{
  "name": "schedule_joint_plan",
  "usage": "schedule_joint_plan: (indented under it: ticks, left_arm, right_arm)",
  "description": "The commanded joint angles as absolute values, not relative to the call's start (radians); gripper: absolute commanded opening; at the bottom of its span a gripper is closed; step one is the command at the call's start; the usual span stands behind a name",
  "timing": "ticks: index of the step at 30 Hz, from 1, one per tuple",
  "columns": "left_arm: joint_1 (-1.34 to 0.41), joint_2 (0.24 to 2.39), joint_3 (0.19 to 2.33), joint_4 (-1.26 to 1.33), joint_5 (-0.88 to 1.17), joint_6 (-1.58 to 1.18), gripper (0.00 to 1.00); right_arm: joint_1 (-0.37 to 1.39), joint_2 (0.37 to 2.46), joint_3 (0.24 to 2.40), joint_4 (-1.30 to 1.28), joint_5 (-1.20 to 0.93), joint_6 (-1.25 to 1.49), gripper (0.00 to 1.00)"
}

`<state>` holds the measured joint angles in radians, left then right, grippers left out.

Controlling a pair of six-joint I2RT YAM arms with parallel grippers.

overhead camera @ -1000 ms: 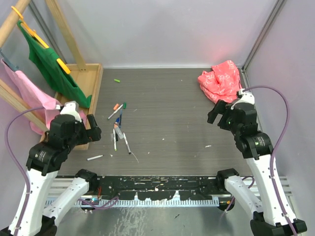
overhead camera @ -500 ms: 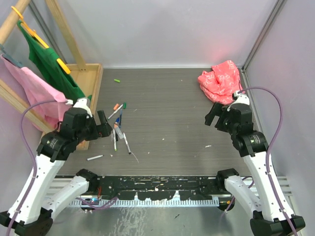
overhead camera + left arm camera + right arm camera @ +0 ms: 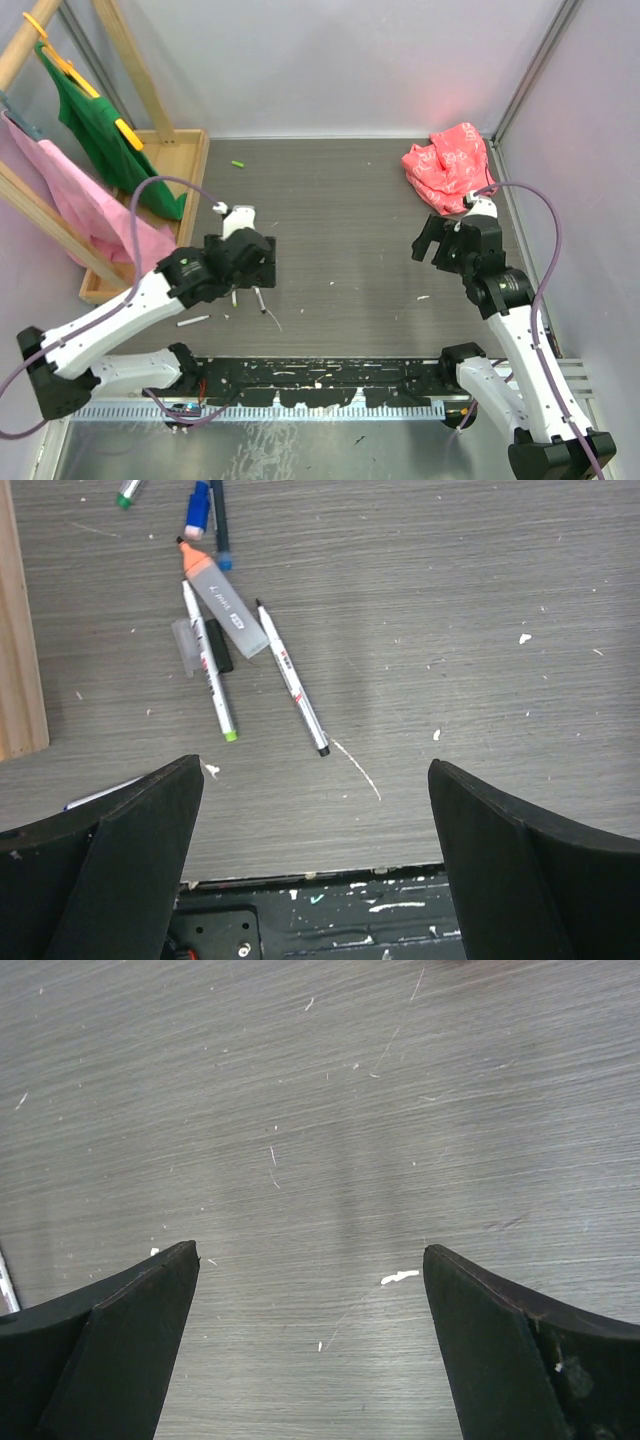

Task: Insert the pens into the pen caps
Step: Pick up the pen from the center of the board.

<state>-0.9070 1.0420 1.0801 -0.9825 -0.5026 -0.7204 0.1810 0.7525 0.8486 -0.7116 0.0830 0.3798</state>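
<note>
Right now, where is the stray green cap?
Top view: the green cap lies far left on the table, just right of the wooden tray, beyond the left gripper.

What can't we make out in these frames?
- Top view: pile of slim white and grey marker pens mostly hidden under the left gripper.
- Left wrist view: blue pens and green-ended pen cut off by the top edge.
- Left wrist view: white pen half hidden behind a gripper finger.
</note>
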Motion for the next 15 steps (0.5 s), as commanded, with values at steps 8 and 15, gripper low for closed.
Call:
schedule_joint_plan:
  ticks: [8,15]
  left_arm:
    - [-0.963,1.305,1.142,-0.829,-0.605,-0.828,0.86]
    - [-0.872,1.338,1.060,-0.776,-0.502,-0.850,0.74]
  right_arm:
    - [0.177,0.755,0.795,-0.625,0.062,0.370,0.99]
    - [0.178,0.751,0.780,-0.616,0.049,0.362,0.96]
